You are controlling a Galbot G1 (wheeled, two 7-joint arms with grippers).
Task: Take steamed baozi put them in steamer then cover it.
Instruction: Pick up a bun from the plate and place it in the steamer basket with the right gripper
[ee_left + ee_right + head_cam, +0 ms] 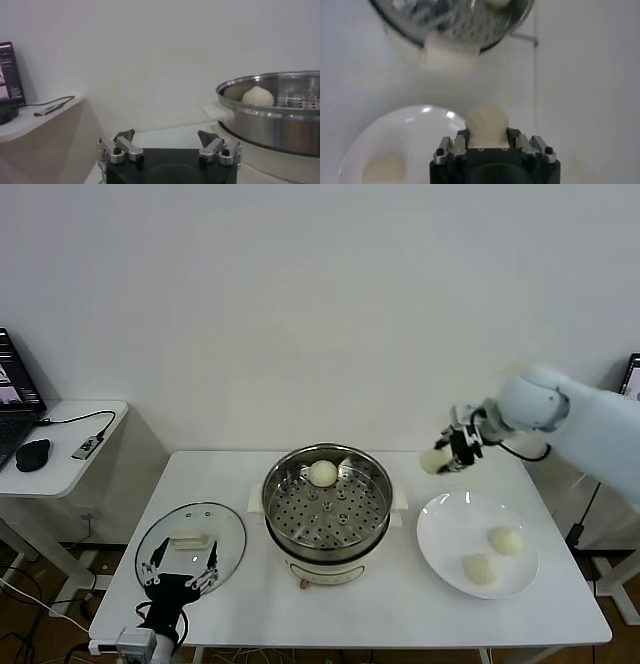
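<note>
The steamer [326, 506] stands mid-table, a steel pot with a perforated tray on a cream base. One baozi [322, 473] lies on the tray at the back; it also shows in the left wrist view [257, 95]. Two baozi [506, 540] [480, 568] lie on the white plate [440, 529] to the right. My right gripper [440, 459] is shut on a fourth baozi [487, 125], held in the air above the table between plate and steamer. My left gripper [180, 569] is open and empty above the glass lid [225, 529] at the table's left.
A side desk [60, 474] at the left carries a mouse, a laptop and a cable. The plate sits near the table's right front edge. The wall stands close behind the table.
</note>
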